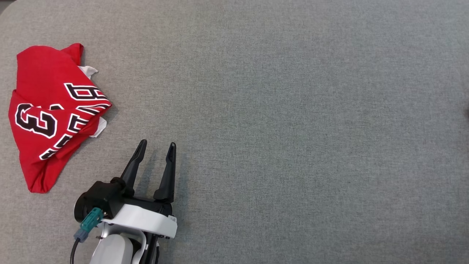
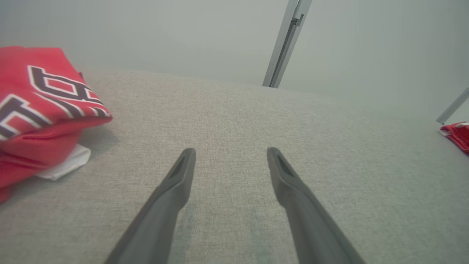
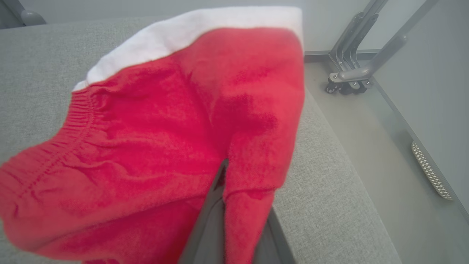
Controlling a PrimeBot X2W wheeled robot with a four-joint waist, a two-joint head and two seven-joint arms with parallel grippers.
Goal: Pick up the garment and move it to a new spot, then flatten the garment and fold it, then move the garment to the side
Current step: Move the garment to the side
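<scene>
A red garment [image 3: 154, 139] with an elastic waistband and a white band drapes over my right gripper [image 3: 224, 165], which is shut on a fold of it near the grey table's right edge. Two dark fingers show, one on each side of the fold. A scrap of red cloth with white trim [image 2: 456, 134] shows far right in the left wrist view. My left gripper [image 1: 157, 143] [image 2: 231, 150] stands open and holds nothing, low over the table at the lower left. A folded red jersey [image 1: 55, 110] [image 2: 33, 106] with black-and-white lettering lies to its left, apart from the fingers.
The grey fabric table [image 1: 293, 128] stretches wide to the right of the left gripper. In the right wrist view its edge [image 3: 329, 154] drops to the floor, where a wheeled metal stand [image 3: 348, 79] is parked. A metal post [image 2: 285, 40] rises behind the table.
</scene>
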